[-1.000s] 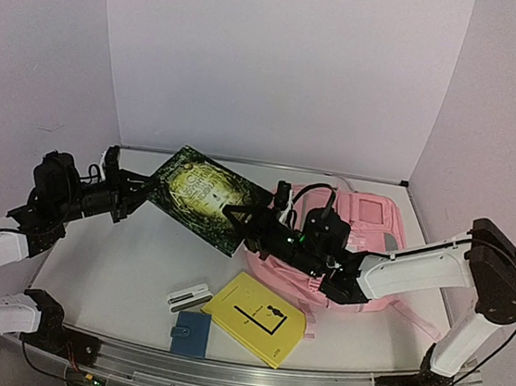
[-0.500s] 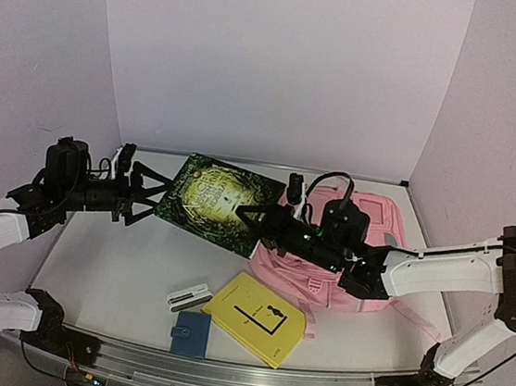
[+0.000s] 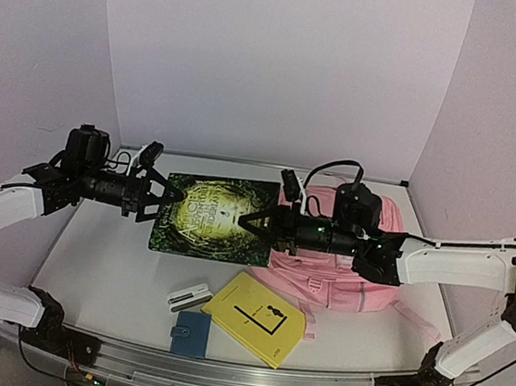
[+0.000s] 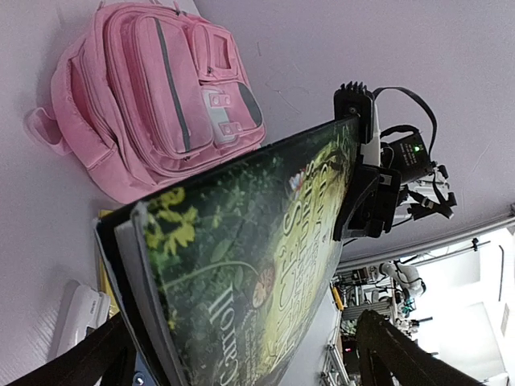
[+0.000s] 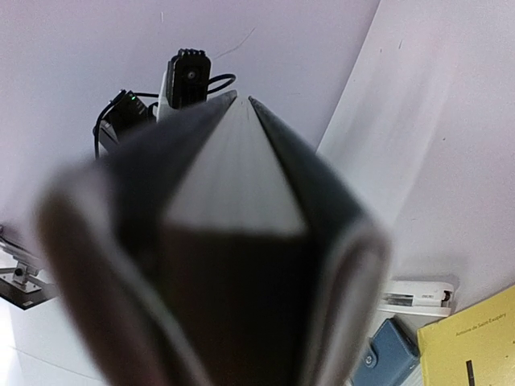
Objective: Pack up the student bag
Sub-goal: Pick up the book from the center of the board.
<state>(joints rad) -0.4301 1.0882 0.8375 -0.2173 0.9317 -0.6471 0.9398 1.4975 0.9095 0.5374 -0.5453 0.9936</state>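
The pink student bag (image 3: 351, 276) lies flat at the right of the table, front pockets up; it also shows in the left wrist view (image 4: 153, 88). A large dark green book (image 3: 207, 217) hangs between the two arms above the table. My right gripper (image 3: 255, 222) is shut on the book's right edge, and the book's page edge (image 5: 233, 169) fills the right wrist view. My left gripper (image 3: 162, 196) is open at the book's left edge, its fingers (image 4: 96, 354) spread wide to either side of the cover (image 4: 265, 249).
A yellow book (image 3: 255, 317) lies at the front middle. A blue case (image 3: 190, 332) and a small white stapler-like item (image 3: 188, 296) lie left of it. Walls close the table at the back and both sides.
My right gripper has levelled the green book. My left arm has swung right and its open jaws now meet the book's left edge.
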